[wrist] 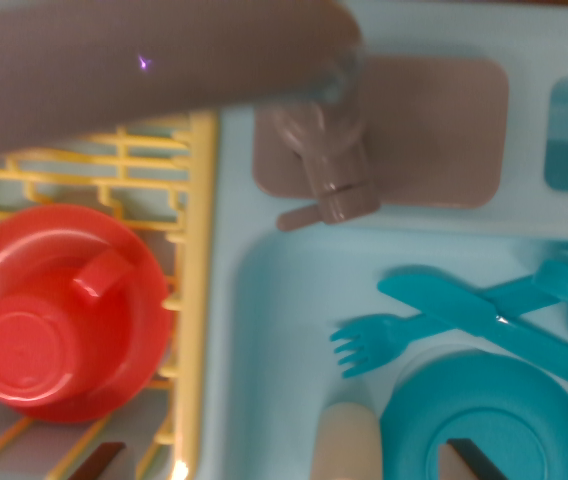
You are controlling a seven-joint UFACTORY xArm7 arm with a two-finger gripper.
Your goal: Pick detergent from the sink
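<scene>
- The pale blue plastic toy sink (274, 330) filled the wrist view's right and centre, its basin open toward the bottom edge.
- A cream, rounded bottle top (345, 440), seemingly the detergent, stood in the basin at the bottom edge, just beside a teal round plastic plate (484, 425).
- A teal plastic fork (384, 340) and a teal plastic knife (484, 315) lay crossed in the basin above the plate.
- A taupe plastic faucet (329, 160) rose from a taupe rectangular base (434, 130) on the sink's back ledge.
- A red plastic cup (24, 350) sat on a red plate (124, 300) in the yellow plastic dish rack (199, 250) at the wrist view's left.
- Only two dark finger tips (97, 462) showed at the bottom edge; they were spread wide apart.
</scene>
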